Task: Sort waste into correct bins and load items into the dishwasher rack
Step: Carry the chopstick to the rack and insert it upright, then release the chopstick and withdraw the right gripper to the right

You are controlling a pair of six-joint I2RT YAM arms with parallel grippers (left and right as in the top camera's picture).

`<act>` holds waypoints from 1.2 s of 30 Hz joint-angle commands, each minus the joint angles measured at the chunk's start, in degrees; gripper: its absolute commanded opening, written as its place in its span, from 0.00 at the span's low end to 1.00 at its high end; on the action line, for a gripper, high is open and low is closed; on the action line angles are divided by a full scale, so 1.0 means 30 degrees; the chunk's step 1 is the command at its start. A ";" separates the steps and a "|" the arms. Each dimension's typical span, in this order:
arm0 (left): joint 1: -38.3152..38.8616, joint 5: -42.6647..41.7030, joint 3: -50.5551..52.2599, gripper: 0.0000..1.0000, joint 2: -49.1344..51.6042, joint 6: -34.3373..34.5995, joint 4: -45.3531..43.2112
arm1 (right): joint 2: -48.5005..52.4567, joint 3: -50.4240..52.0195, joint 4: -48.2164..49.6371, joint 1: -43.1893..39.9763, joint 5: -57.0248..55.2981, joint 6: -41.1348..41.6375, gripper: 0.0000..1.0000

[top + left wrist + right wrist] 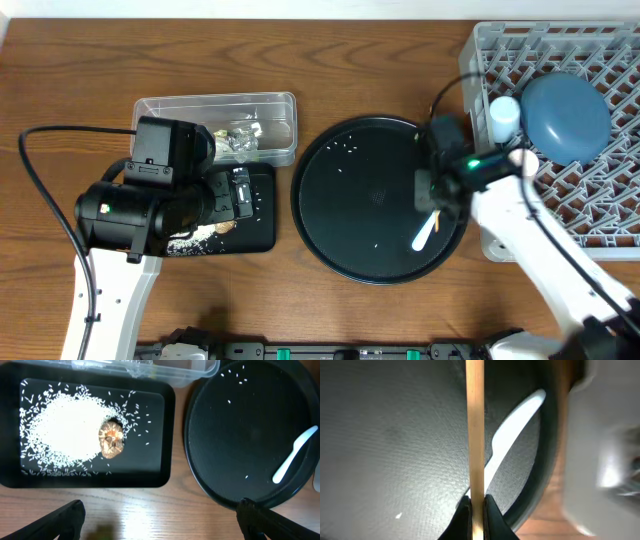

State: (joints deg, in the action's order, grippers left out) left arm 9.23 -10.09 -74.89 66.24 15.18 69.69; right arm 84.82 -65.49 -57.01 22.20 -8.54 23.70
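My right gripper (477, 510) is shut on a thin wooden chopstick (475, 435) and holds it above the right side of the large round black tray (395, 435). A white spoon (507, 445) lies on that tray just under the chopstick, and it also shows in the overhead view (425, 232). My left gripper (160, 520) is open and empty over the shallow black tray (167, 435). That tray holds a pile of rice (62, 430) and a brown lump (111, 442). The clear tub (170, 108) holds crumpled wrappers (240, 138).
The grey dishwasher rack (590, 215) stands at the right with a round blue dish (565, 115) and a pale cup (503, 115) in it. A few rice grains lie on the round tray (350, 150). My right arm (520, 240) crosses the rack's front left corner.
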 commanded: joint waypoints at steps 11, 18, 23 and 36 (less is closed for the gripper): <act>0.0036 0.0240 -0.0095 0.98 0.0000 -0.0044 0.0051 | -0.2521 -0.3417 -0.0962 -0.9078 -0.1676 -1.2371 0.01; 0.0036 0.0240 -0.0095 0.98 0.0000 -0.0044 0.0051 | -0.0612 -0.3417 0.1734 -1.3821 -0.1654 -1.4440 0.01; 0.0036 0.0240 -0.0095 0.98 0.0000 -0.0044 0.0051 | 0.1574 -0.3417 0.3599 -1.5577 -0.1086 -1.5504 0.01; 0.0036 0.0240 -0.0095 0.98 0.0000 -0.0044 0.0051 | 0.5056 -0.3417 0.9078 -1.7384 -0.1319 -1.7945 0.01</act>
State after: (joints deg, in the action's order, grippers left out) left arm 9.23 -10.09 -74.89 66.24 15.18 69.67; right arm 99.31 -75.46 -31.20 -28.80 -12.16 -26.70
